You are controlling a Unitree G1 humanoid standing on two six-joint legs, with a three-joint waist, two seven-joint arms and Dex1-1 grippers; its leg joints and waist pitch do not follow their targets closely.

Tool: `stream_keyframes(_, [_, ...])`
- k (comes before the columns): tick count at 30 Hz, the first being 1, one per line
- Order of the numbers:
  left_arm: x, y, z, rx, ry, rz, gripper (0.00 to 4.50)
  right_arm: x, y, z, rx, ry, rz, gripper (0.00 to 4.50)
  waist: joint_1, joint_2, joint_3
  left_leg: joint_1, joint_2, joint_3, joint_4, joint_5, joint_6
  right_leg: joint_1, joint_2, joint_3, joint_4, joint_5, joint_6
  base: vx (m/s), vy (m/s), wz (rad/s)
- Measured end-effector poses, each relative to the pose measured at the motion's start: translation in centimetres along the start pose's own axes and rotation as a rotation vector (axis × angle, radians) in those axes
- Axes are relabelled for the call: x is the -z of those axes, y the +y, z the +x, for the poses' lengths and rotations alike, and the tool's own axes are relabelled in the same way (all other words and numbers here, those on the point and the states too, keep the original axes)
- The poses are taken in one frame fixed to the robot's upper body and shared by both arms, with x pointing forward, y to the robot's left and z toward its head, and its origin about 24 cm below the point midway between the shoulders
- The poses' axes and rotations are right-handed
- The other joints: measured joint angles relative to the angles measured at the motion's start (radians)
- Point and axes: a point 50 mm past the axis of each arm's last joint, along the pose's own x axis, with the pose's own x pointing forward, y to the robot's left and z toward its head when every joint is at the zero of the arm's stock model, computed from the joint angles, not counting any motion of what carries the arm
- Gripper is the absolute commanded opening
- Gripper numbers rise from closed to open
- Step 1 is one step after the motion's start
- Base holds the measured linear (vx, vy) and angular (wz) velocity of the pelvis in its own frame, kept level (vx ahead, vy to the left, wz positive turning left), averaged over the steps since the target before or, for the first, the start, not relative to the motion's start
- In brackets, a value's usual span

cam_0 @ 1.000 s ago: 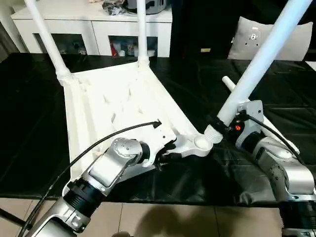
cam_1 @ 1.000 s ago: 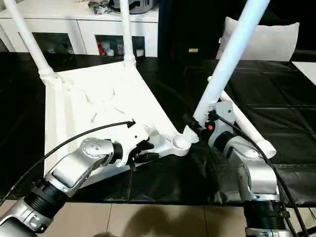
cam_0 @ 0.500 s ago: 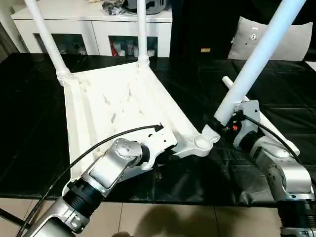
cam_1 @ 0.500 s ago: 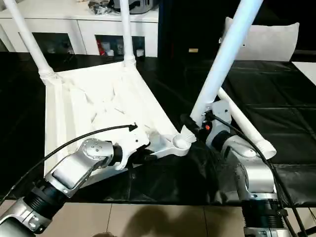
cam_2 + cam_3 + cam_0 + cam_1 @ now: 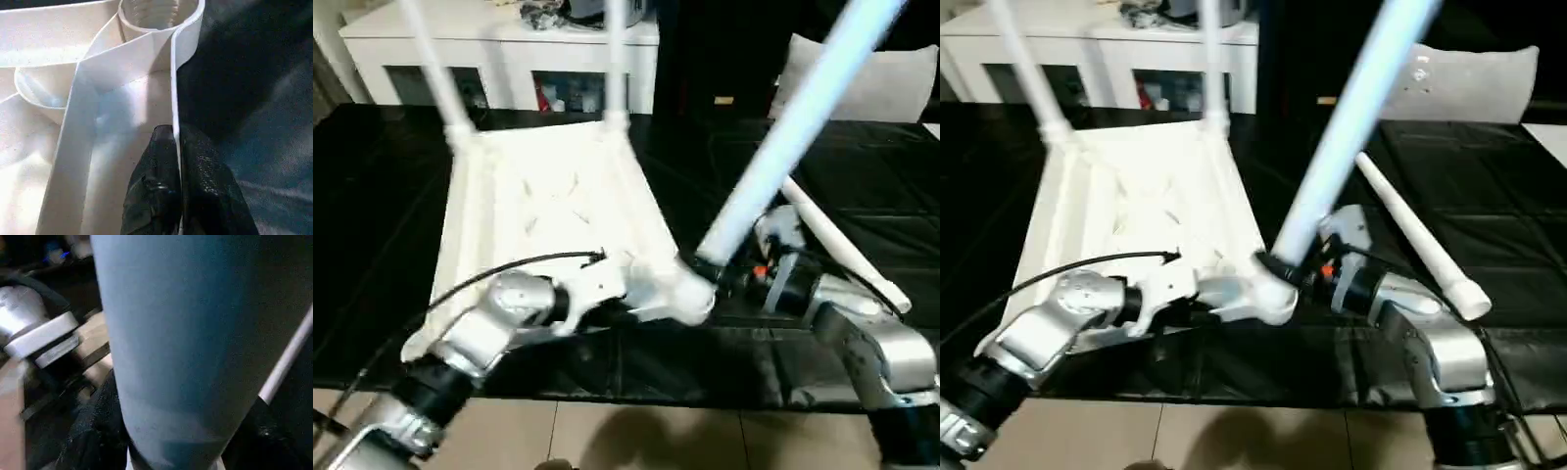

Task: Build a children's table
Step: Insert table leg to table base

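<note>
Table top [image 5: 548,206]: white, flipped ribbed-side up on the black-covered surface [image 5: 372,245], sitting around the middle-left of the head view.
Fitted legs: two already standing up, one at the 11 o'clock corner [image 5: 435,69] and one at the 12 o'clock corner [image 5: 615,59].
Left pincer [image 5: 176,161]: clenched right on the thin edge wall of the table top, one black finger [image 5: 156,186] either side of it, just beside the near corner socket [image 5: 159,12].
Right pincer [image 5: 171,450]: grasping the third leg [image 5: 783,147] down near its lower end, black fingers [image 5: 93,426] hugging both sides.
Third leg: tilted toward 1 o'clock, bottom end at the near-right corner socket [image 5: 690,294]; can't tell if it's seated.
Fourth leg [image 5: 1415,240]: lying loose on the surface off at 3 o'clock.
Background: white cabinet [image 5: 509,49] along the far side at 12 o'clock.
</note>
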Motion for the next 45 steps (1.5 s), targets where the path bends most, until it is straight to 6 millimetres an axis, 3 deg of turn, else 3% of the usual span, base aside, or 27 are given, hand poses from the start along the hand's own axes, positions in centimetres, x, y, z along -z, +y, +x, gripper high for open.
stream_keyframes(4, [0.3,0.1,-0.3,0.016,-0.011,0.003,0.0,0.8,-0.3,0.2,-0.018,0.086,-0.007,1.88,-0.001,0.0,0.0,0.0,0.0,0.0,0.0,0.0,0.0,0.0,0.0,0.0,0.001,0.0,0.0,0.0,0.0,0.0])
stream_keyframes(20, [0.7,0.0,-0.5,0.062,-0.024,0.021,0.0,0.4,-1.7,1.4,-0.072,0.178,-0.009,1.88,0.001,0.0,-0.002,0.003,0.0,0.001,-0.001,0.0,0.0,0.003,0.0,0.0,0.001,0.0,0.001,0.0,0.0,0.0])
stream_keyframes(29, [0.9,0.1,-0.4,0.065,-0.024,0.012,0.0,1.2,-2.5,1.8,-0.066,0.153,0.063,1.88,-0.001,-0.003,-0.005,0.015,0.0,0.002,-0.002,0.0,0.0,0.009,0.0,0.001,0.001,-0.001,0.001,0.0,0.0,0.0])
stream_keyframes(33, [0.9,0.1,-0.3,0.063,-0.027,0.007,0.0,1.7,-2.6,1.3,-0.057,0.106,0.116,1.88,0.0,-0.001,-0.006,0.015,0.0,0.002,-0.002,0.0,0.0,0.009,0.0,0.001,0.001,-0.001,0.001,0.0,0.0,0.0])
stream_keyframes(39, [1.0,0.0,0.2,0.065,-0.043,-0.013,0.0,3.3,-2.5,0.0,-0.02,0.004,0.187,1.88,0.006,0.011,-0.014,0.014,-0.001,0.003,-0.003,0.0,0.0,0.009,-0.002,0.002,0.0,-0.001,0.002,0.0,0.0,0.0])
stream_keyframes(45, [1.0,-0.2,0.8,0.047,-0.047,-0.018,0.0,4.1,-1.7,-0.4,0.053,-0.025,0.08,1.88,0.009,0.018,-0.018,0.016,-0.003,0.003,-0.003,0.0,0.0,0.011,-0.004,0.002,-0.001,-0.002,0.003,0.0,0.0,0.0])
